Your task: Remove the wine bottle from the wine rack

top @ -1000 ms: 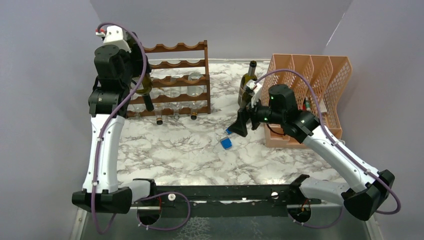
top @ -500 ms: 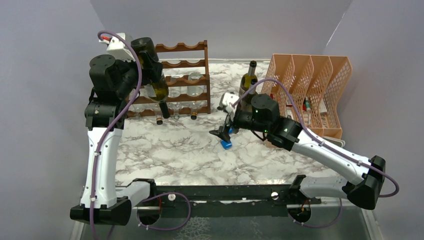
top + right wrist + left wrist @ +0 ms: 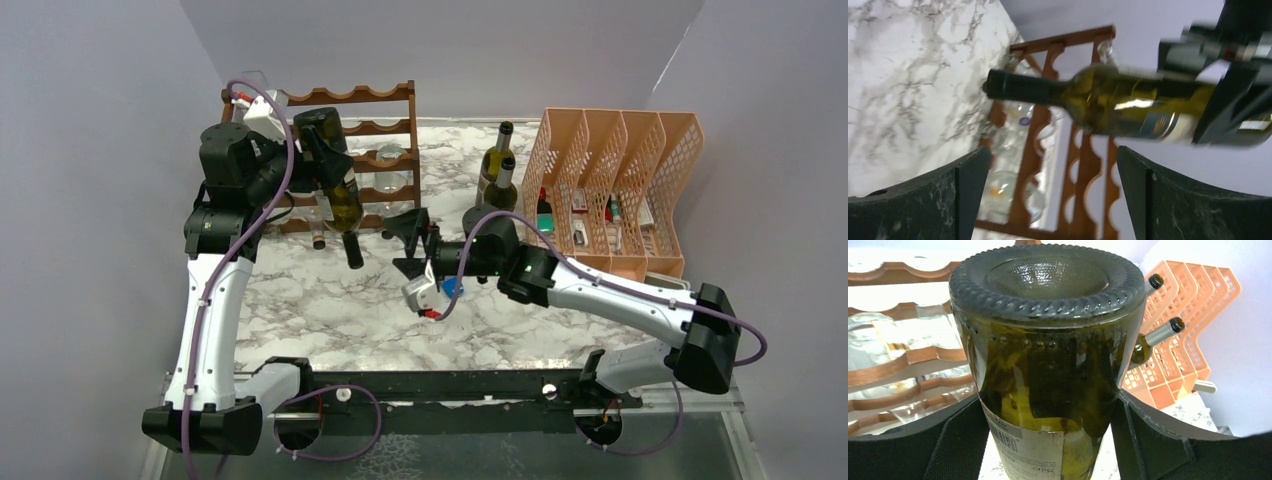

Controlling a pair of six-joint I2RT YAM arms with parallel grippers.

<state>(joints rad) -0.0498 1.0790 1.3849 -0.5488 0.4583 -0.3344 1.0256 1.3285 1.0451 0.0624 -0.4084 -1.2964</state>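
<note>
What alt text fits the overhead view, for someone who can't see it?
The left tool holds a green wine bottle neck-down in front of a dark wooden wine rack; the open right tool faces it over a marble table.

The light is bright and even from above, so the white marble-look desk (image 3: 330, 300) has only faint shadows. In the right wrist view the dark green glass wine bottle (image 3: 1128, 107) is smeared with blur (its label too). In the left wrist view its glass glints, and the dark reddish-brown wooden wine rack (image 3: 908, 358) behind looks pale and fuzzy.
</note>
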